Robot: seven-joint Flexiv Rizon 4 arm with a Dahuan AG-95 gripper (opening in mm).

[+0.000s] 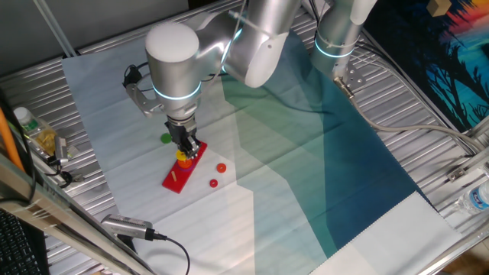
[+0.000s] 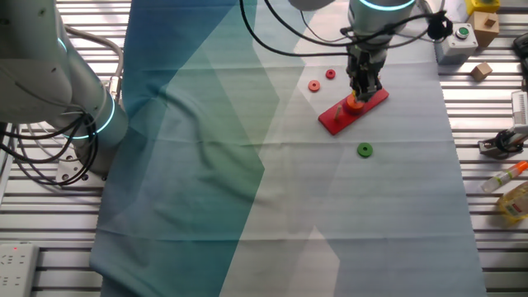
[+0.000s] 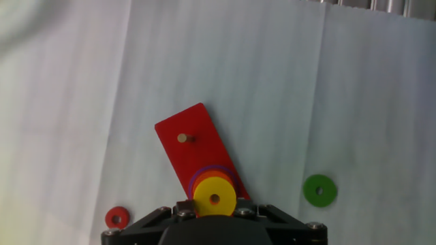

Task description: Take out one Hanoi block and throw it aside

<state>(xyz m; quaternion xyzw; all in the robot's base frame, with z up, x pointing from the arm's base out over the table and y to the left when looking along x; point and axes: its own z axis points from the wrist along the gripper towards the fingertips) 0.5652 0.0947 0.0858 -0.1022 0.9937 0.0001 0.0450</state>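
- Pale cloth covers the surface (image 1: 99, 114) under the red pegged base (image 3: 184, 139).
- At that base's middle, the Hanoi block (image 3: 214, 198), a yellow disc, tops a stack on a peg.
- Around it the hand (image 1: 186, 147) is lowered; whether its fingers grip the disc I cannot tell.
- Beside the base lie a green disc (image 3: 319, 190) and red discs (image 1: 217, 175).
- Risk, in my judgement: a tilted lift could jam the disc on its peg and drag the base.

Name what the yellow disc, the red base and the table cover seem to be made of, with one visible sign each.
Yellow disc: probably painted wood or plastic; flat, even, matte colour.
Red base: similar painted board; a bare, pale, wood-like peg stands in it.
Table cover: cloth; it creases and folds.
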